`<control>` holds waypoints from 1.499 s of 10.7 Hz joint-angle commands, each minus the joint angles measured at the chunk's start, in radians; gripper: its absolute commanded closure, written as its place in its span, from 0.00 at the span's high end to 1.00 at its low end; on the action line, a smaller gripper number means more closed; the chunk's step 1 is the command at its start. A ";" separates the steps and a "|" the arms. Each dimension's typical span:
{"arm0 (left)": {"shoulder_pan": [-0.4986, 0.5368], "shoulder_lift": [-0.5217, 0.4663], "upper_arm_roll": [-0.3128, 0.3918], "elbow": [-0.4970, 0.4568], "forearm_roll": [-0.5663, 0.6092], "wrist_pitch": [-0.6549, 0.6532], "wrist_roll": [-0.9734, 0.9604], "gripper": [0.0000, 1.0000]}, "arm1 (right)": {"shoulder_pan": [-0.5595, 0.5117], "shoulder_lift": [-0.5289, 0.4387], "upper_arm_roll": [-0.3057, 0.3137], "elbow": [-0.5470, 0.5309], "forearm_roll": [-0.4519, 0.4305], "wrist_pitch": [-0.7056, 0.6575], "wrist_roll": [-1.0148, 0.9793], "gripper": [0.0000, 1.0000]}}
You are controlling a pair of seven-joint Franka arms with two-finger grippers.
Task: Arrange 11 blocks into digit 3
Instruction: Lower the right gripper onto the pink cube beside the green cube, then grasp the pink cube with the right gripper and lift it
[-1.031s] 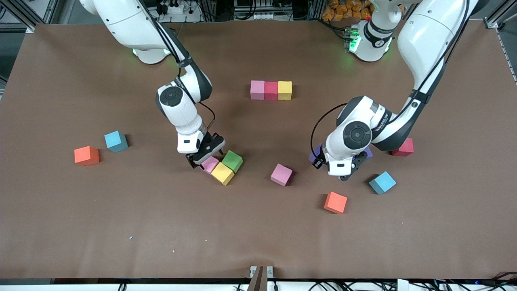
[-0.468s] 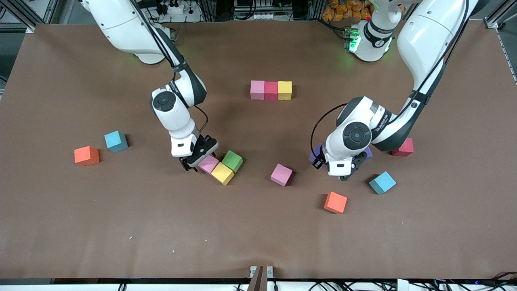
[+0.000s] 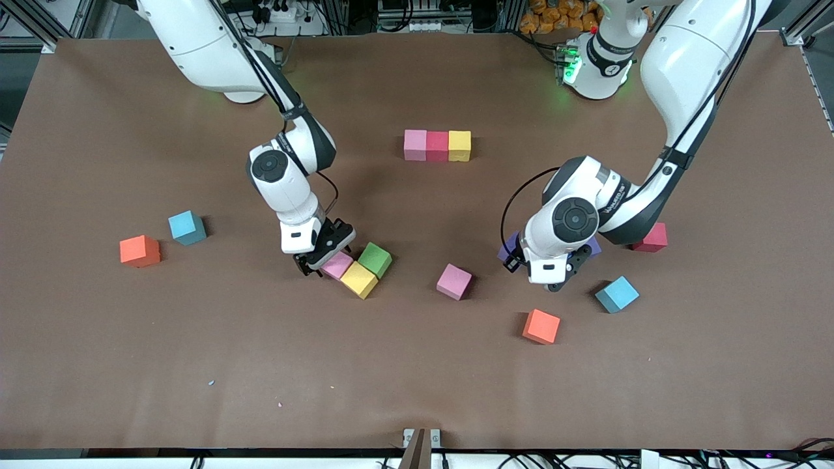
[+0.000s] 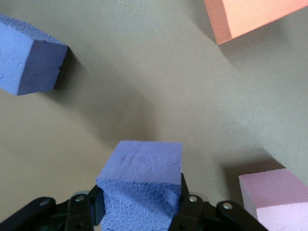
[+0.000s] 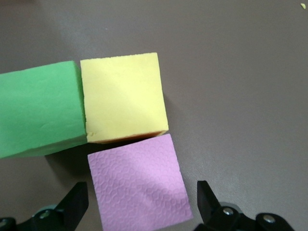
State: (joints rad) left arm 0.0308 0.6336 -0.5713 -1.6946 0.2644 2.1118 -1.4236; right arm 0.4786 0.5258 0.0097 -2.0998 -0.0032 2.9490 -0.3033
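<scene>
1. Blocks near the camera: an orange block (image 3: 541, 326) alone on the table (image 3: 417, 378).
2. Left hand (image 3: 556, 279) clamps a purple block (image 4: 139, 187).
3. Right hand (image 3: 319, 262), spread wide, straddles a pink block (image 5: 138, 183) touching a yellow block (image 5: 123, 97).
4. Farthest: a three-block row (image 3: 436, 145).

Brown table (image 3: 417, 378) (small pale specks (image 3: 211, 382) toward the front camera)

No readable text anywhere; only small white lettering on the left arm (image 3: 609, 202), too small to make out.
</scene>
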 commanded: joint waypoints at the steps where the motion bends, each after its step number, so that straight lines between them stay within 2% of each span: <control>1: -0.003 0.008 -0.001 0.016 0.027 -0.016 0.003 0.00 | -0.003 0.011 0.009 0.033 0.019 0.005 -0.014 1.00; 4: -0.005 0.008 -0.001 0.016 0.027 -0.016 -0.001 0.00 | 0.008 0.048 0.009 0.082 0.019 0.005 -0.014 1.00; 8: -0.005 0.008 -0.001 0.016 0.027 -0.016 -0.001 0.00 | 0.018 0.060 0.009 0.090 0.019 0.005 -0.014 0.94; 11: -0.005 0.009 -0.001 0.016 0.027 -0.016 -0.001 0.00 | 0.023 0.060 0.009 0.089 0.019 0.005 -0.016 0.83; 13: -0.005 0.009 -0.001 0.016 0.027 -0.016 -0.001 0.00 | 0.021 0.059 0.009 0.081 0.017 0.005 -0.025 0.67; 16: -0.003 0.012 -0.001 0.016 0.027 -0.016 -0.001 0.00 | 0.029 0.053 0.009 0.072 0.008 0.004 -0.028 0.22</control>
State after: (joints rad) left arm 0.0298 0.6365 -0.5713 -1.6946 0.2644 2.1117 -1.4236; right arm 0.4997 0.5794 0.0164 -2.0231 -0.0035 2.9522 -0.3126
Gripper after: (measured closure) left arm 0.445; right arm 0.419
